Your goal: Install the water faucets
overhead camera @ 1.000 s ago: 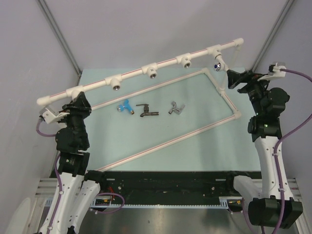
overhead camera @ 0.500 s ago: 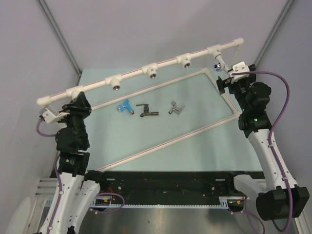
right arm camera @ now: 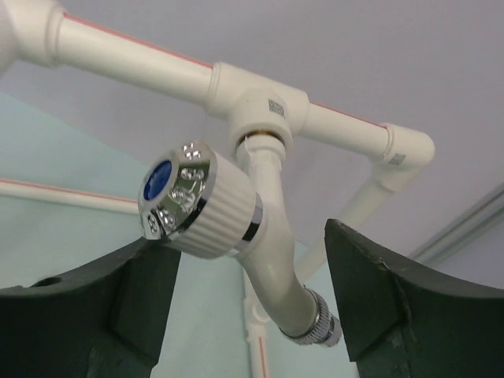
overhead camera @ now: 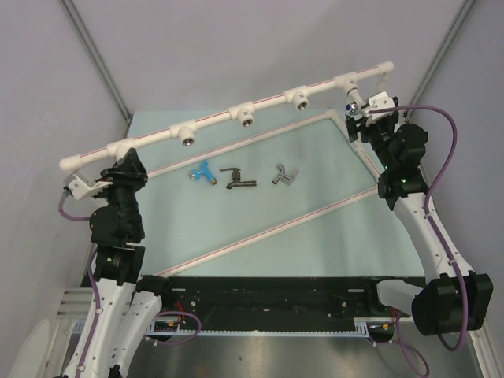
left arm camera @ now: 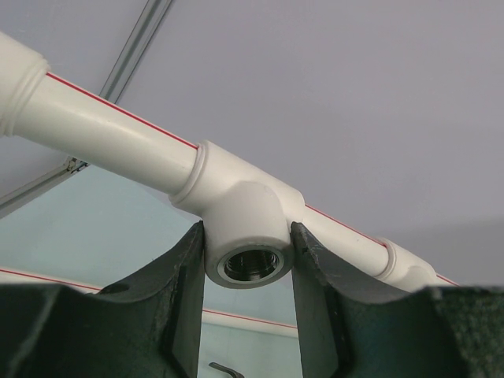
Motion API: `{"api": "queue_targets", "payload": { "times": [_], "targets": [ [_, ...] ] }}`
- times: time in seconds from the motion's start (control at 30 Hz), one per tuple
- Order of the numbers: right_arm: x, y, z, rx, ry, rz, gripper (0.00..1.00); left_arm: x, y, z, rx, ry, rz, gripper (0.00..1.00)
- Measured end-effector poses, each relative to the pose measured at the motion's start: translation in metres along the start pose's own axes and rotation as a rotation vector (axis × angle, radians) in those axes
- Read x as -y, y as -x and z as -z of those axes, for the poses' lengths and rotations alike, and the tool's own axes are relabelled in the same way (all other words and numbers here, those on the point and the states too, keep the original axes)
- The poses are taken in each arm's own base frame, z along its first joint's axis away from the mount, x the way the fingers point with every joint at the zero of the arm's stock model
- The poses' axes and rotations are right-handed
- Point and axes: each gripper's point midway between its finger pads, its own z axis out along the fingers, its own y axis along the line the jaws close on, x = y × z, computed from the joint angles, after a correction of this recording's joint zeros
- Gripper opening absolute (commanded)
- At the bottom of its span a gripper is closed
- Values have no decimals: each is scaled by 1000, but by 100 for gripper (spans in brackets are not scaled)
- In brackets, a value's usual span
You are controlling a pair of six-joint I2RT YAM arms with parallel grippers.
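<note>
Straddling the white tap: the right fingers (right arm camera: 378, 299) stand wide, one on each side of the white tap (right arm camera: 272, 260). A gap shows on both sides, so nothing is held.
Where the white tap sits: screwed into the end tee (right arm camera: 260, 106) of the raised pipe (overhead camera: 220, 118), on the right arm's side. It hangs below the socket, clear of the desk (overhead camera: 315, 236).
Long axis: from the socket the body runs down and away to a metal-tipped spout. The ribbed knob (right arm camera: 201, 201), with its chrome face and blue dot, juts out sideways across that axis.
Relation the move turns on: the knob lies between the fingers but off centre, close to the finger on the left of the wrist view. The body is nearer the middle. As I read it, a closing grip would meet the knob first — the fingers may need to shift sideways to take the body squarely.
Left fingers (left arm camera: 185, 299): closed on a tee (left arm camera: 248, 236) near the far left end of the pipe, one against each side of its empty socket — most likely steadying the pipe.
Other taps: the blue tap (overhead camera: 203, 172), dark tap (overhead camera: 237, 180) and silver tap (overhead camera: 284, 176) lie in a row on the desk below the pipe, well apart from both arms. The blue tap is nearer the left arm and the silver tap nearer the right.
</note>
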Motion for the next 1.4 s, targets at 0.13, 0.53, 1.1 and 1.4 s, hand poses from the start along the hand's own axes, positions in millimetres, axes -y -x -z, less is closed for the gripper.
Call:
{"api": "queue_targets", "payload": {
  "times": [0.13, 0.53, 1.1, 1.4],
  "targets": [
    [-3, 13, -5, 52, 8, -89, 43, 0, 0, 0, 0, 0, 0, 0],
    [10, 12, -4, 67, -72, -614, 5, 0, 1, 0, 3, 3, 0, 0],
    [27, 9, 5, 53, -62, -1386, 74, 1, 0, 0, -2, -5, 1, 0],
    [67, 56, 48, 218, -194, -1064, 76, 1, 0, 0, -2, -5, 1, 0]
  ]
}}
